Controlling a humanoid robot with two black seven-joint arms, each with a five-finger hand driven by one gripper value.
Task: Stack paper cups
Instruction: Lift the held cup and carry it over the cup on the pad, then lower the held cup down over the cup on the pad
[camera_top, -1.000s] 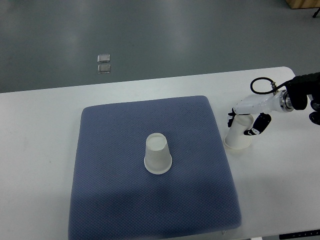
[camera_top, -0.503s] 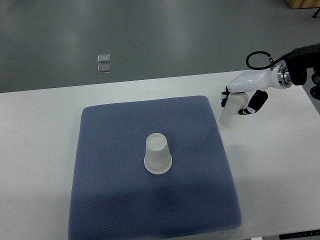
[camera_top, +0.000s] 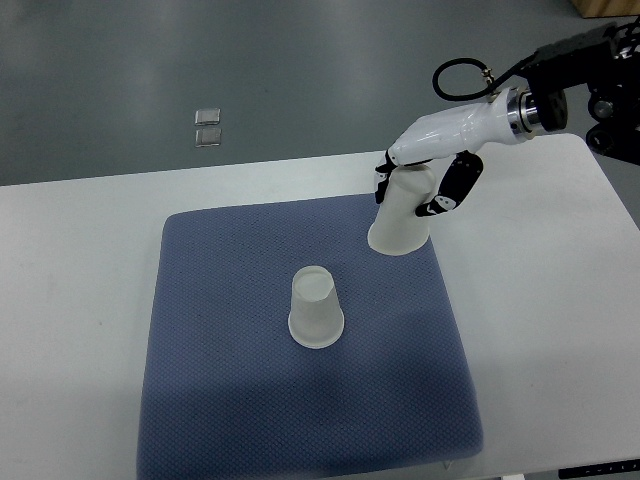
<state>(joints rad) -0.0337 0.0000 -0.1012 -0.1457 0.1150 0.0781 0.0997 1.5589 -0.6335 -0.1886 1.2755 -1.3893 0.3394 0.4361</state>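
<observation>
An upside-down white paper cup (camera_top: 316, 308) stands near the middle of the blue mat (camera_top: 220, 380). My right hand (camera_top: 425, 185) comes in from the upper right and is shut on a second upside-down paper cup (camera_top: 400, 220). That cup hangs tilted above the mat's far right corner, up and to the right of the standing cup. My left arm does not show.
The mat lies on a white table (camera_top: 70, 300) whose far edge runs behind it. A black cable loop (camera_top: 462, 80) sits at the right wrist. Two small square plates (camera_top: 207, 127) lie on the grey floor beyond the table.
My right hand has lifted the held cup off the table right of the mat and carried it up and left, over the mat's far right corner. The standing cup has stayed put.
</observation>
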